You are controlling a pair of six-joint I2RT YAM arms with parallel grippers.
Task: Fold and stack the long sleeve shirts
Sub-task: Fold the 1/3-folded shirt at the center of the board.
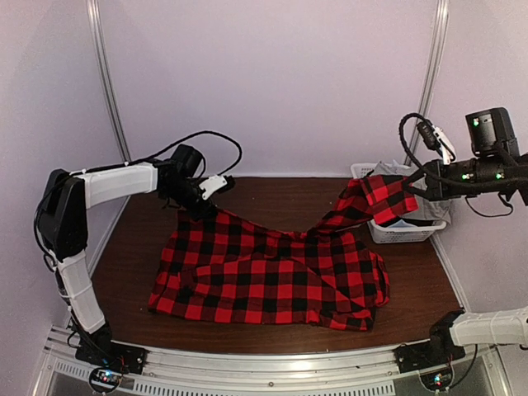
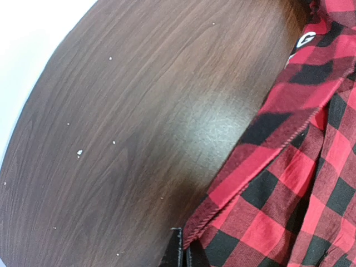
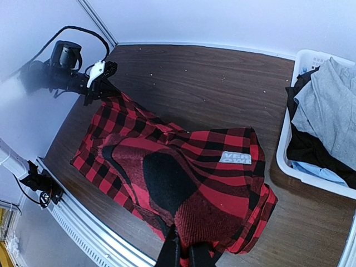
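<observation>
- Step in hand, as I judge it: spreading out 1 garment before any fold. Nothing is folded or stacked yet.
- The red-and-black buffalo-check flannel shirt (image 1: 272,276) lies mostly on the table, rumpled. Its near half is bunched in overlapping layers, and 1 end rises off the surface toward the right.
- The left gripper (image 2: 185,253) sits low at the shirt's far-left corner. Its fingers are pressed together on the stitched edge of the cloth, which runs straight into them in the left wrist view.
- The right gripper (image 3: 182,251) is raised on the right side with its fingers clamped on a bunched end of the same shirt. The fabric hangs from it in a slack slope down to the table.
- Next move, in my view: draw the 2 held ends apart until the slack goes, then lower the right end flat. The creased near half will probably need smoothing before a fold.
- Risk: the lifted end hangs close to the white plastic mesh basket (image 1: 404,231). I cannot tell whether they touch, so I would steer clear of its rim.
- That basket stands at the far right and holds grey, black and light-blue garments (image 3: 325,111).
- The surface is a dark brown wood-grain table (image 1: 272,194), smooth, with small pale specks. Pale walls (image 1: 272,82) close it in, and a metal rail (image 1: 247,363) runs along the near edge.
</observation>
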